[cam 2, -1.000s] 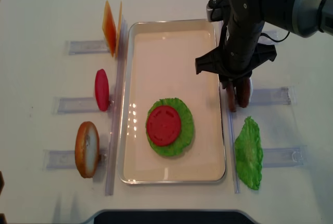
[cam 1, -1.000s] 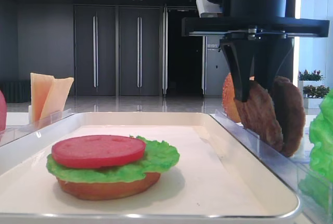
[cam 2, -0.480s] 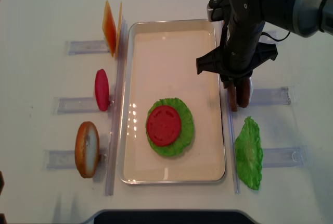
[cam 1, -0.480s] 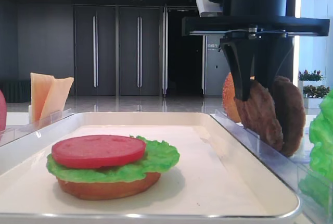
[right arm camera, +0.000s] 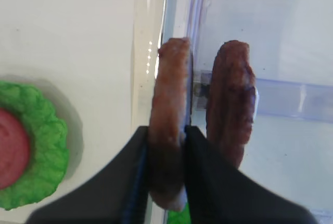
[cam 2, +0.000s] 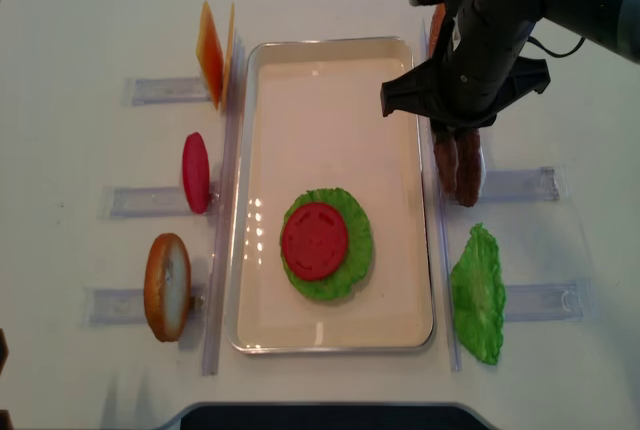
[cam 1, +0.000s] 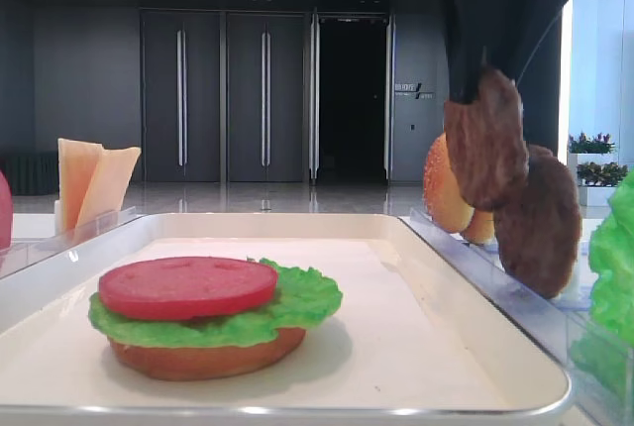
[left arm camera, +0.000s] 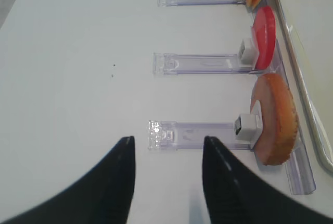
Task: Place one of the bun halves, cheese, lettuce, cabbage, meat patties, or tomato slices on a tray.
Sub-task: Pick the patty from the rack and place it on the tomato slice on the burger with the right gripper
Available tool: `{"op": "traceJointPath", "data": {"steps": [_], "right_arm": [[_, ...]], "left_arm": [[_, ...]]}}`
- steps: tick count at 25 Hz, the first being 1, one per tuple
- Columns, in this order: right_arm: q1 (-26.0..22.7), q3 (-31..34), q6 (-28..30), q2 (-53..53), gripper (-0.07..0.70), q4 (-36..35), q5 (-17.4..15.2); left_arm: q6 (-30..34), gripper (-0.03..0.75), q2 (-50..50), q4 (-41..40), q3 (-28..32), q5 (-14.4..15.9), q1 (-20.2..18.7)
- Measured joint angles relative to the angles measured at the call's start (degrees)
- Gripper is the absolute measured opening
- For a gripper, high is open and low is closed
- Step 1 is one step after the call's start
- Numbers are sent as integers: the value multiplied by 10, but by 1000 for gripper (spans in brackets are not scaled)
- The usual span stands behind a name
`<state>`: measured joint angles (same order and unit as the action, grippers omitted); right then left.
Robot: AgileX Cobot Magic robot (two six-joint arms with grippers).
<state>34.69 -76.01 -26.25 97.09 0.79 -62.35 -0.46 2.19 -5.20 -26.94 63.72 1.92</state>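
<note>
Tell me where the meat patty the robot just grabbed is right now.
The gripped patty hangs in the right pincer, lifted above the other patty standing in its holder, just right of the tray.

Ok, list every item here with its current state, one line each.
Right gripper: shut on meat patty.
Held meat patty: lifted, on edge.
Second meat patty: on edge in its holder.
Tray: holds bun base, lettuce, tomato stack.
Left gripper: open, empty.
</note>
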Motion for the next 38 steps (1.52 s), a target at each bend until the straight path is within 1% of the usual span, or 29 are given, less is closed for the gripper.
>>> {"op": "traceJointPath", "data": {"steps": [4, 9, 14, 18, 22, 27, 31, 34, 38], "right_arm": [[0, 0, 0, -44, 169, -8, -16], [0, 0, 0, -88, 169, -8, -48], [0, 0, 1, -119, 169, -14, -64], [19, 0, -4, -143, 169, -15, -78], [74, 0, -31, -173, 167, -15, -79], [182, 0, -74, -202, 167, -15, -79], [256, 0, -101, -205, 167, -13, -79], [288, 0, -117, -205, 167, -3, -79], [293, 0, -119, -205, 167, 5, -79]], "left_arm": [[0, 327, 0, 0, 0, 0, 0], [0, 327, 0, 0, 0, 0, 0], [0, 327, 0, 0, 0, 0, 0], [0, 327, 0, 0, 0, 0, 0], [0, 327, 0, 0, 0, 0, 0], [0, 327, 0, 0, 0, 0, 0], [0, 327, 0, 0, 0, 0, 0], [0, 327, 0, 0, 0, 0, 0], [0, 327, 0, 0, 0, 0, 0]]}}
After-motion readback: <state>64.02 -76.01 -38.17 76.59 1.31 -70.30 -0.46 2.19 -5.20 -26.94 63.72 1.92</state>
